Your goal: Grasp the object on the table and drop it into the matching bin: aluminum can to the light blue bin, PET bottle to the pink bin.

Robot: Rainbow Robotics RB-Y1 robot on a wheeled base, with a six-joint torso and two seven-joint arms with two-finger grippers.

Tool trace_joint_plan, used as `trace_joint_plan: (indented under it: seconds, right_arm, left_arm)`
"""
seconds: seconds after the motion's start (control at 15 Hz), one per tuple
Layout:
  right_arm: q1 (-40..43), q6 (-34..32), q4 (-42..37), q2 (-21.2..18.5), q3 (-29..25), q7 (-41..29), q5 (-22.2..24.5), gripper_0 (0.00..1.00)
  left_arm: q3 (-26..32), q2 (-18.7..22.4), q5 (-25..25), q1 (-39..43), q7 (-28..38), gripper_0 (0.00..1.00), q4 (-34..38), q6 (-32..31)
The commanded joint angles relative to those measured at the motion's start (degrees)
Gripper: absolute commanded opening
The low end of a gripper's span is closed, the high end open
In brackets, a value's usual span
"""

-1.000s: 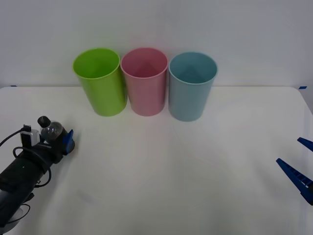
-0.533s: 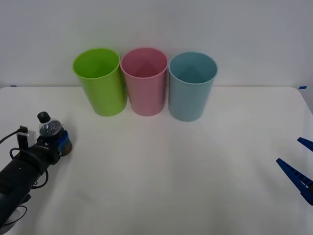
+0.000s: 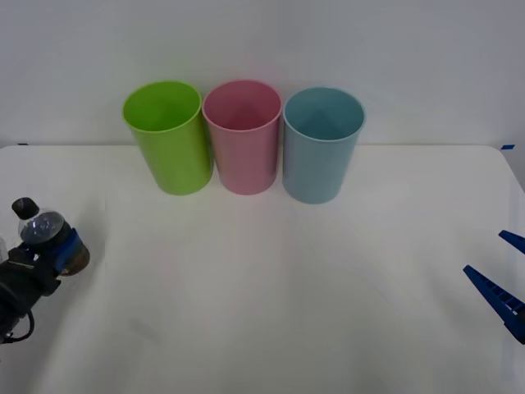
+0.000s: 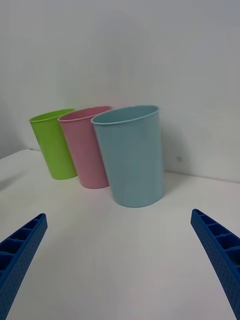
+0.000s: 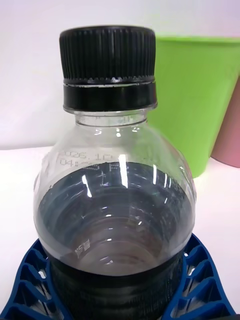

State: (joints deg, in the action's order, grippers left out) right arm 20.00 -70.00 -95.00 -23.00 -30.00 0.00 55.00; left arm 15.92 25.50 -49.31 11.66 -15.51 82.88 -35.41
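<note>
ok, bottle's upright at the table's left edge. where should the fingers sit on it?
On the bottle's wide dark lower body, coming in level from the robot's side. The left gripper already holds it there; the neck under the black cap is narrower and rounded, so likely slippier.

Plain white wall (image 3: 262,41) behind, w/ soft even light, no windows visible.

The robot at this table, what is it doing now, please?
The left gripper is closed around a small PET bottle with a black cap, at the left edge of the table. The bottle is upright, apart from the bins. Three bins stand in a row at the back: lime green bin, pink bin and light blue bin. The right gripper waits open at the right edge.
</note>
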Motion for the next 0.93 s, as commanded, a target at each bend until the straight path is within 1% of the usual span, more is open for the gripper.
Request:
trace_joint_plan:
  seconds: [0.07, 0.27, 0.53, 0.67, 0.8, 0.87, 0.93]
  right_arm:
    - [0.00, 0.00, 0.00, 0.00, 0.00, 0.00, 0.00, 1.00]
    - [0.00, 0.00, 0.00, 0.00, 0.00, 0.00, 0.00, 1.00]
    - [0.00, 0.00, 0.00, 0.00, 0.00, 0.00, 0.00, 1.00]
    - [0.00, 0.00, 0.00, 0.00, 0.00, 0.00, 0.00, 1.00]
    - [0.00, 0.00, 0.00, 0.00, 0.00, 0.00, 0.00, 1.00]
    - [0.00, 0.00, 0.00, 0.00, 0.00, 0.00, 0.00, 1.00]
    - [0.00, 0.00, 0.00, 0.00, 0.00, 0.00, 0.00, 1.00]
  left_arm:
    - [-0.01, 0.95, 3.70, 2.40, 1.44, 0.00, 5.98, -0.01]
    - [-0.45, 1.04, 3.70, 2.05, 7.69, 0.00, 12.13, -0.10]
    - [-0.80, 1.04, 3.61, -1.02, 16.91, 0.00, 19.86, 0.51]
    - [-0.89, 1.04, 1.68, -2.43, 20.52, 0.00, 22.76, 1.39]
    - [-1.59, 1.13, 0.01, -4.19, 24.74, 0.00, 25.93, 3.77]
    - [-3.09, 1.57, 0.01, -4.98, 25.09, 0.00, 27.42, 6.31]
    - [-5.81, 2.62, 0.01, -6.47, 25.09, 0.00, 28.56, 10.09]
